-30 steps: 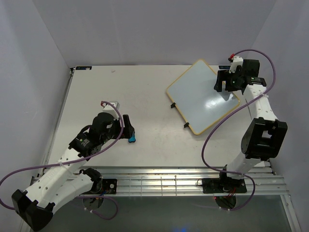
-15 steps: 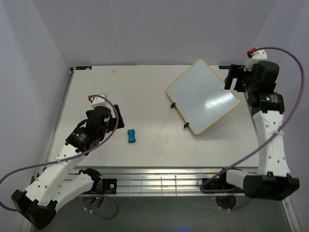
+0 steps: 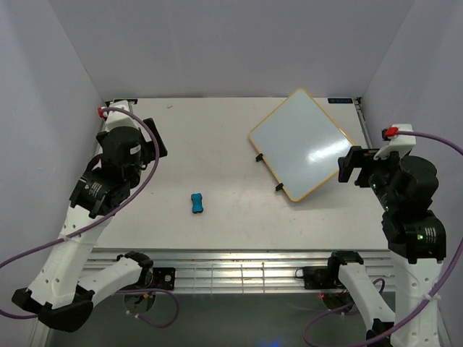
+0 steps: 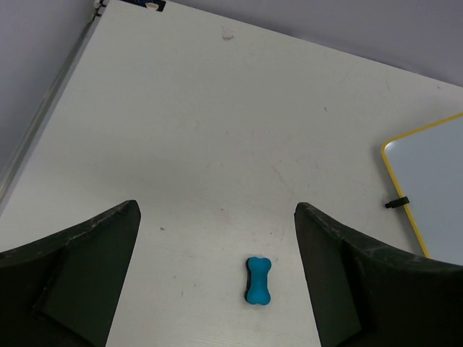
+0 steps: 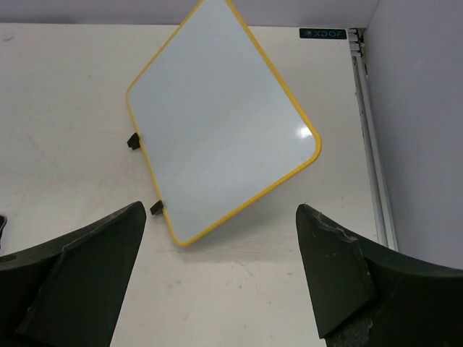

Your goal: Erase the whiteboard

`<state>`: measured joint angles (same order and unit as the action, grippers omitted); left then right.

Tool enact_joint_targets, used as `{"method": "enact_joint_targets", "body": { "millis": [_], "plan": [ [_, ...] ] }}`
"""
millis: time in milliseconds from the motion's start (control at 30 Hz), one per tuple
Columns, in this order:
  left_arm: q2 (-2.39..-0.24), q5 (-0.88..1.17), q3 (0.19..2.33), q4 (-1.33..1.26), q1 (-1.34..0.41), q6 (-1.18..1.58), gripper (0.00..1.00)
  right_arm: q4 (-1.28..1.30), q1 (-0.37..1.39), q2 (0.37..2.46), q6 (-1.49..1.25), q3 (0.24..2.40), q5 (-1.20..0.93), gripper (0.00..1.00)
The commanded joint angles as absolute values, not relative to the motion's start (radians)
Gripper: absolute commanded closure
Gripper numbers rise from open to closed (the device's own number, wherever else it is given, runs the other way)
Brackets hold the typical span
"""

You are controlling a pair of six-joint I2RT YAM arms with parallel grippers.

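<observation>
The whiteboard [image 3: 302, 144] lies turned like a diamond at the table's back right, with a yellow frame and black feet on its left edge. Its white face [image 5: 217, 119] shows no marks. A small blue bone-shaped eraser [image 3: 197, 203] lies alone on the table left of centre. My left gripper [image 3: 150, 142] is raised at the far left, open and empty. In its wrist view the eraser [image 4: 259, 280] sits on the table below its spread fingers [image 4: 79, 278]. My right gripper [image 3: 352, 168] hangs open off the board's near right side, holding nothing. The board's near corner lies below it.
White walls close in the table on the left, back and right. A metal rail [image 5: 370, 130] runs along the right edge with a dark label [image 5: 320, 33] at the back. Slatted rails [image 3: 253, 267] line the near edge. A small dark speck [image 4: 227, 32] lies near the back.
Both arms have risen and drawn back. The left gripper moved from beside the eraser to the far left. The right gripper moved from over the board's right corner towards the near right. The eraser stayed put.
</observation>
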<state>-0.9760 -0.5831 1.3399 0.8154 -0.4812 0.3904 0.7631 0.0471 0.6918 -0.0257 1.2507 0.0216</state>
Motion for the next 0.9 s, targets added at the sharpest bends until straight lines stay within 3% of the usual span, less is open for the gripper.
{"method": "enact_joint_targets", "body": {
  "millis": [0,167,533,867],
  "plan": [
    [-0.940,-0.629,1.445,0.929,-0.474,0.334,0.02,0.859,0.101,0.621,-0.029,1.266,0.070,0.10],
    [-0.896,-0.650,1.523,1.032,-0.474,0.321,0.02,0.925,0.153,0.537,-0.035,1.241,0.170,0.10],
    [-0.677,-0.666,1.339,1.060,-0.474,0.386,0.02,0.925,0.163,0.509,-0.061,1.230,0.209,0.10],
    [-0.646,-0.675,1.295,1.025,-0.474,0.411,0.02,0.890,0.163,0.503,-0.064,1.238,0.232,0.10]
  ]
}}
